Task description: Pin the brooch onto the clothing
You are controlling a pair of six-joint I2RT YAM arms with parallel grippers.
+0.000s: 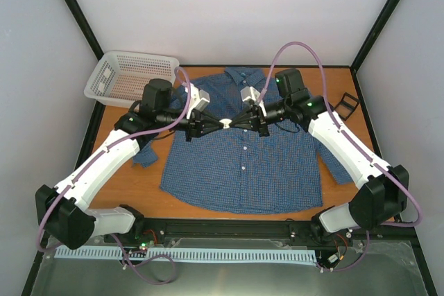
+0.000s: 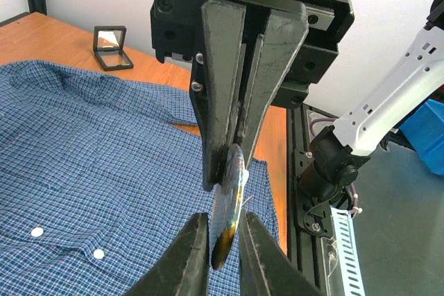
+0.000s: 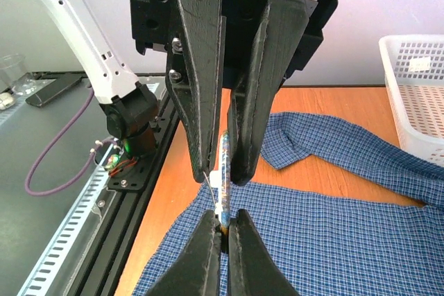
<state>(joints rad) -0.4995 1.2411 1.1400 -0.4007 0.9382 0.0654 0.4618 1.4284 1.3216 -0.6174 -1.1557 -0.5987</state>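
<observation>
The blue checked shirt (image 1: 243, 164) lies flat on the table, collar at the far side. Both grippers meet above its chest. The brooch (image 1: 226, 123) is a thin silvery-white and golden-brown disc seen edge-on, held between them in the air. My right gripper (image 3: 223, 216) is shut on its right edge (image 3: 224, 171). My left gripper (image 2: 223, 221) stands narrowly open around the brooch (image 2: 231, 199): one finger is beside the pin side, and a slim gap shows at the other. A thin pin wire sticks out from the brooch's back. The shirt also shows below in both wrist views (image 2: 83, 171) (image 3: 347, 240).
A white mesh basket (image 1: 132, 77) stands at the back left, beside the shirt's sleeve. A small black hinged box (image 1: 349, 104) lies open at the back right; it also shows in the left wrist view (image 2: 111, 46). A black rail runs along the near table edge.
</observation>
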